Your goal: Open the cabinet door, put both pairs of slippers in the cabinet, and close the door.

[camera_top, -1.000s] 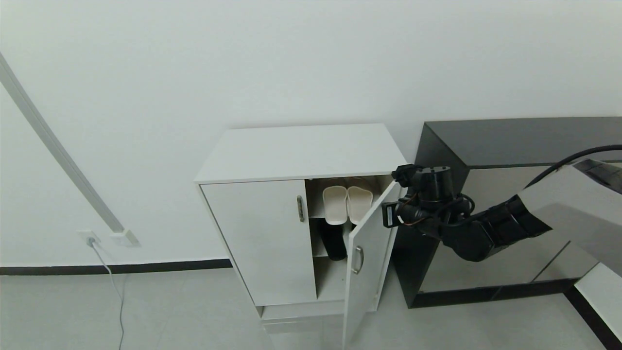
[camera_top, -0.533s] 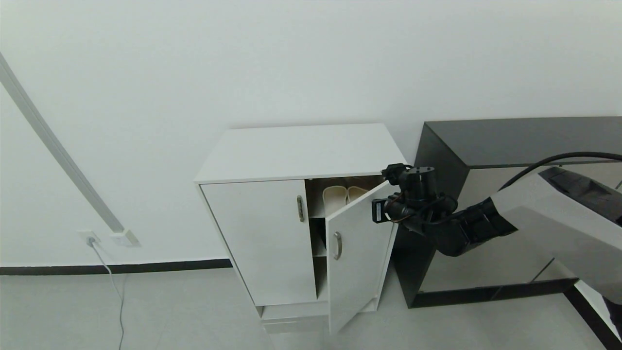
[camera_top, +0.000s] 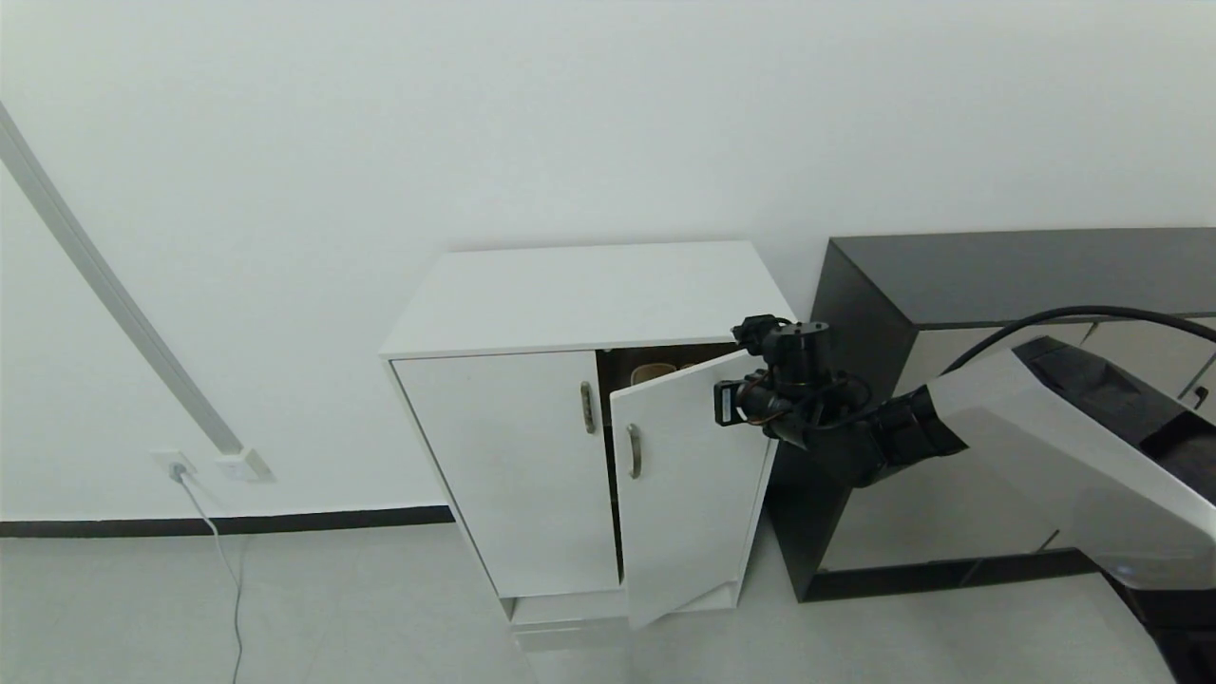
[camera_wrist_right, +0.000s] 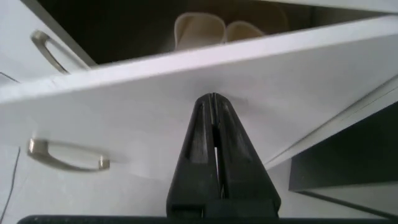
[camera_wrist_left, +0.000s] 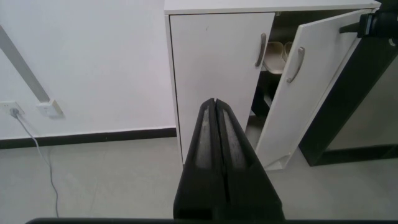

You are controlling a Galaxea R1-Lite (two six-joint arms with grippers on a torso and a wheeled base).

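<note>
The white cabinet [camera_top: 589, 294] stands against the wall, its left door [camera_top: 503, 465] closed. Its right door [camera_top: 684, 494] is ajar by a narrow gap, its handle [camera_top: 632, 451] facing out. My right gripper [camera_top: 720, 404] is shut, and its tip [camera_wrist_right: 213, 98] presses on the door's outer face near the top edge. The beige slippers [camera_wrist_right: 199, 31] lie on the upper shelf behind the door; their toes [camera_top: 651, 372] peek through the gap. My left gripper [camera_wrist_left: 214, 102] is shut on nothing, low and well back from the cabinet [camera_wrist_left: 217, 68].
A black sideboard with a mirrored front [camera_top: 997, 271] stands right beside the cabinet, behind my right arm. A wall socket with a hanging cable [camera_top: 176, 467] is at the left. Grey floor [camera_top: 285, 608] lies open in front of the cabinet.
My right gripper has moved left and swung the right door from wide open to nearly closed. The door now covers the dark slippers and most of the beige pair.
</note>
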